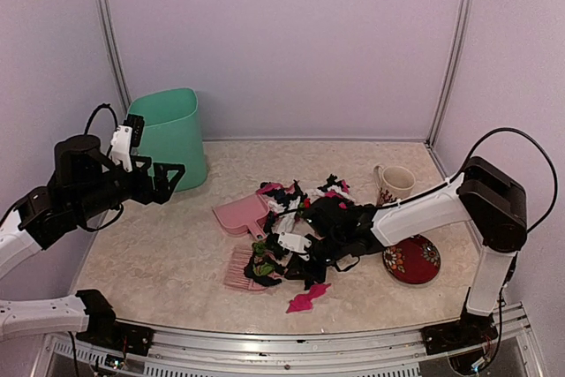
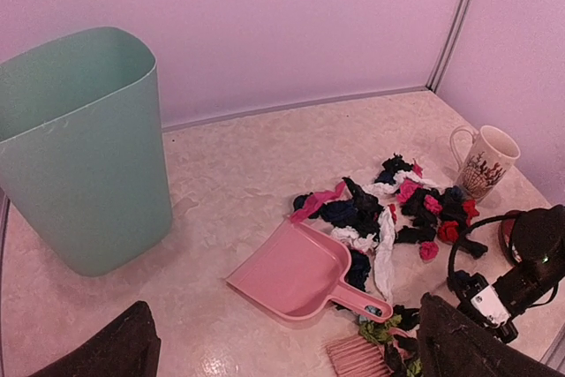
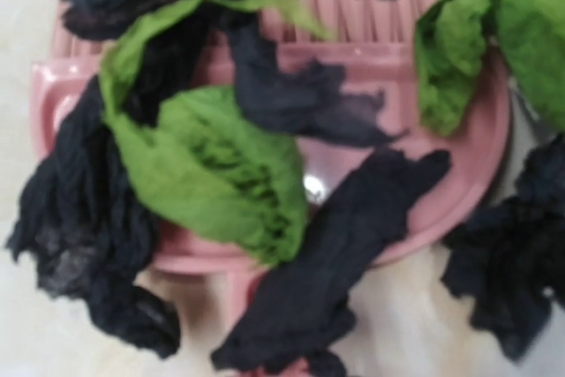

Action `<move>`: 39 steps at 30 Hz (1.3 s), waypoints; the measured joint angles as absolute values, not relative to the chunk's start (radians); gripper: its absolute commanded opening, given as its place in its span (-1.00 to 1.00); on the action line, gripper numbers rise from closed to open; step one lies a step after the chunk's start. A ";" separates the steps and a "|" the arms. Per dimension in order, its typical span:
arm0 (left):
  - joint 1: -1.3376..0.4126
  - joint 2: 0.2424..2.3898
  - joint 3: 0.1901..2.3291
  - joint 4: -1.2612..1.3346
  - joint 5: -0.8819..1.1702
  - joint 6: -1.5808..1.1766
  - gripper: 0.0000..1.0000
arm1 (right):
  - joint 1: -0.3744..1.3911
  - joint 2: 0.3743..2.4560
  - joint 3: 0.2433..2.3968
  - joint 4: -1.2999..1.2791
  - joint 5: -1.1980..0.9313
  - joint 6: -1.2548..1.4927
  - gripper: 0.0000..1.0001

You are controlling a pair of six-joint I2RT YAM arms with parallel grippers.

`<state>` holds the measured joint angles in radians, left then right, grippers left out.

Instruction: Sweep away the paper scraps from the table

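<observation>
Top external view gives you the whole layout. The paper scraps [image 1: 328, 211] lie heaped in the middle of the table [image 1: 150, 258]. They are mostly black, with pink, red, white and some green, and run from the pink dustpan [image 1: 240, 216] on their left toward the mug [image 1: 395, 183] at the far right. One magenta scrap [image 1: 307, 297] lies apart on the near side of the heap. A pink brush [image 1: 237, 273] lies just near of the dustpan, with scraps over its right end.

Your right arm reaches in low from the right across the heap, and the right gripper [image 1: 281, 249] is down among the scraps at the brush. Its fingers are lost in the dark paper. The right wrist view is filled by the brush's back under black and green scraps and shows no fingers. They are clenched on something, but you cannot tell what they touch.

A red patterned dish [image 1: 411, 260] sits just beside that arm, near of the mug.

Your left gripper [image 1: 174, 179] hangs above the left of the table beside the mint-green bin [image 1: 172, 134]. Its fingers [image 2: 110, 350] are spread wide and hold nothing. In the left wrist view they frame the dustpan and the heap beyond.
</observation>
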<state>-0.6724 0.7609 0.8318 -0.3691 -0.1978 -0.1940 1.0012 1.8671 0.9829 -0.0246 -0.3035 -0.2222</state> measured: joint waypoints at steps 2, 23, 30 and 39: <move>-0.672 0.761 0.830 -0.368 -0.199 -0.194 0.98 | 0.999 1.850 0.983 -0.047 -0.316 -0.183 -1.00; -0.661 0.746 0.829 -0.360 -0.197 -0.194 0.98 | 0.734 1.637 0.916 0.019 -0.659 0.372 -1.00; -0.661 0.748 0.829 -0.351 -0.179 -0.195 0.98 | 0.660 1.587 0.844 0.197 -0.779 0.601 -1.00; -0.662 0.751 0.834 -0.343 -0.114 -0.229 0.98 | 0.638 1.503 0.738 0.510 -0.871 0.837 -1.00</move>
<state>-0.6617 0.7509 0.8337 -0.3431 -0.1143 -0.2291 0.6380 1.5032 0.7376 0.5098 -0.8715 0.8371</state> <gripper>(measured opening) 0.988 0.190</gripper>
